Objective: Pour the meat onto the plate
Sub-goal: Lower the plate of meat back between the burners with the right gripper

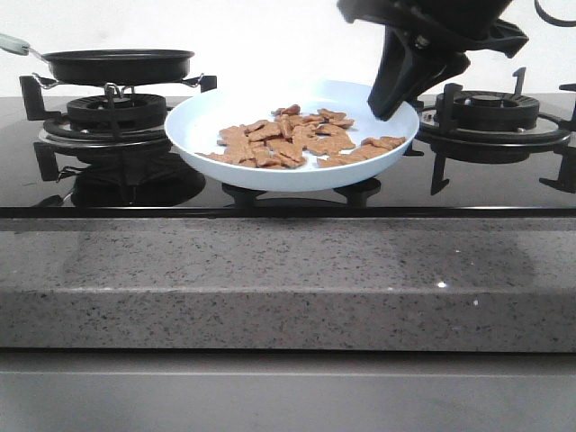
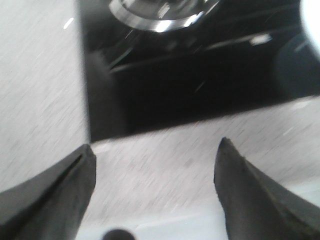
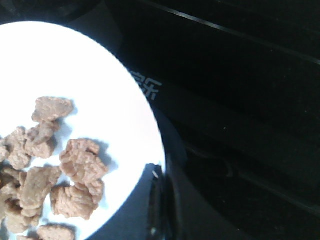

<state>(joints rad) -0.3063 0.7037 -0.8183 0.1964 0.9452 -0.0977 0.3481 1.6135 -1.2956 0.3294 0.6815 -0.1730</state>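
- The meat (image 1: 301, 137) was seen spread in a loose layer inside the plate (image 1: 360, 166), in the middle of the front view; none was seen on the black glass of the stove.
- The plate appeared lifted and a little tilted between the two burners, its right rim gripped by the right gripper (image 1: 389, 106).
- In the right wrist view the plate rim (image 3: 145, 125) was seen pinched at the lower middle of the frame, with the meat (image 3: 75, 170) close by.
- The left gripper (image 2: 155, 190) was held with its jaws spread wide and nothing between them, over the grey counter edge.
- The frying pan (image 1: 117, 65) stood at the upper left on its burner; its inside could not be seen.
- The pouring was judged not yet done; probably both it and the setting down of the plate remained.
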